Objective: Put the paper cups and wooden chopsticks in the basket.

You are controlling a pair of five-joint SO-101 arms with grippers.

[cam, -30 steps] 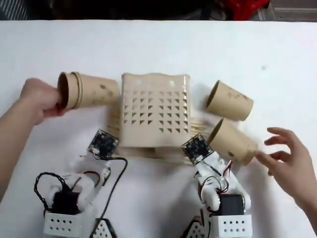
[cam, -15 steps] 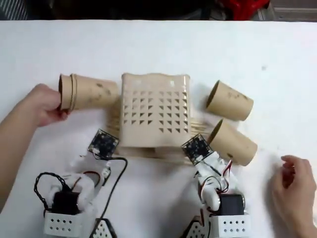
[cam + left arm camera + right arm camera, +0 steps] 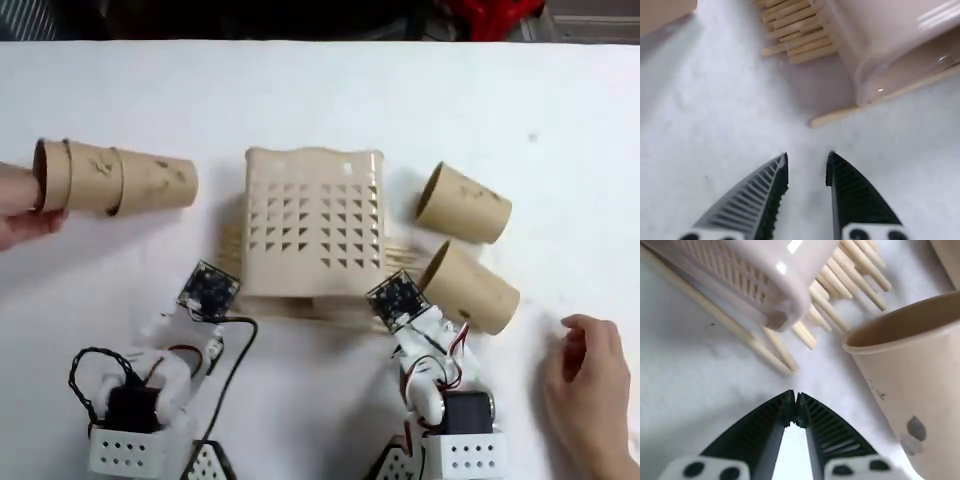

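Observation:
The beige slotted basket lies on its side at the table's middle, on a spread of wooden chopsticks that stick out at both sides. A person's hand at the left edge holds nested paper cups lying sideways. Two more paper cups lie on their sides right of the basket. My left gripper hangs slightly open over bare table near the basket's corner and chopstick ends. My right gripper is shut, empty, beside the nearer cup and chopsticks.
Another hand rests on the table at the front right. Both arm bases stand at the front edge. White table stretches behind the basket.
The hand at the left has drawn the nested cups leftward, away from the basket. The hand at the right has pulled back from the nearer cup. Neither arm has moved.

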